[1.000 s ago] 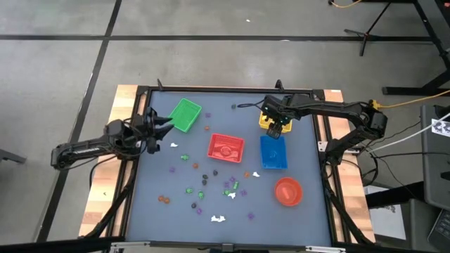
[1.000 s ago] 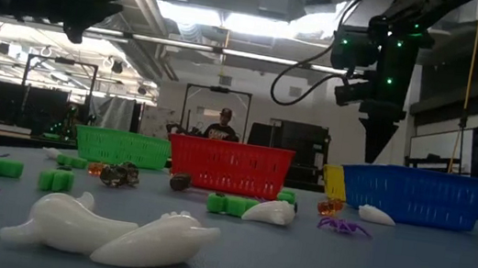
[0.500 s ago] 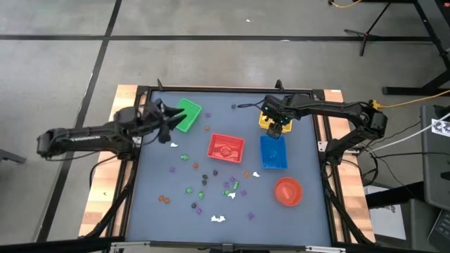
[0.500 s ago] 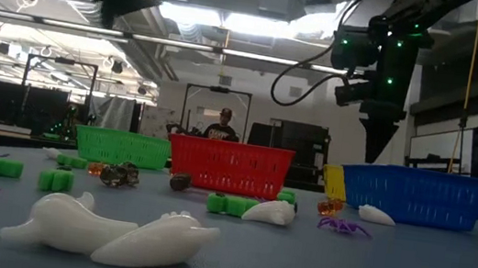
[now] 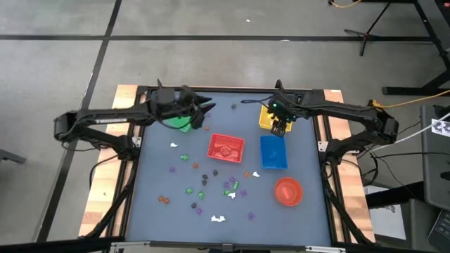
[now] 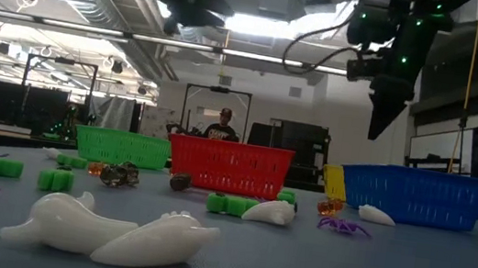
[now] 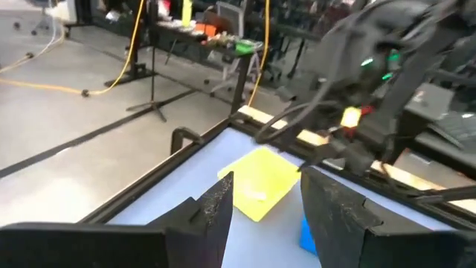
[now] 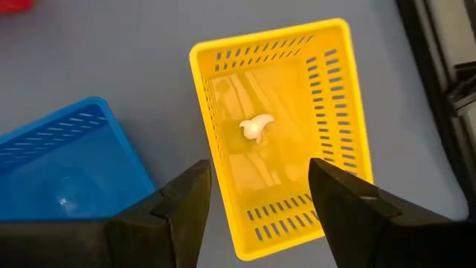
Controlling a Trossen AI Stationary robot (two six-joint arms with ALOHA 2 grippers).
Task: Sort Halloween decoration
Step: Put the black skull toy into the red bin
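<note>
Right gripper (image 8: 256, 195) hangs above the yellow basket (image 8: 327, 112), fingers spread apart and holding nothing. One white trinket (image 8: 255, 126) lies on the basket floor directly below, between the two fingers as seen from the wrist, clear of both. The blue basket (image 8: 67, 160) sits just beside the yellow one. Left gripper (image 5: 204, 107) is raised over the green basket (image 5: 181, 124), fingers parted and nothing visible between them. Most of the remaining Halloween decoration (image 5: 204, 184) lies scattered on the table (image 5: 309, 218) in front of the red basket (image 5: 226, 147), well apart from both grippers.
</note>
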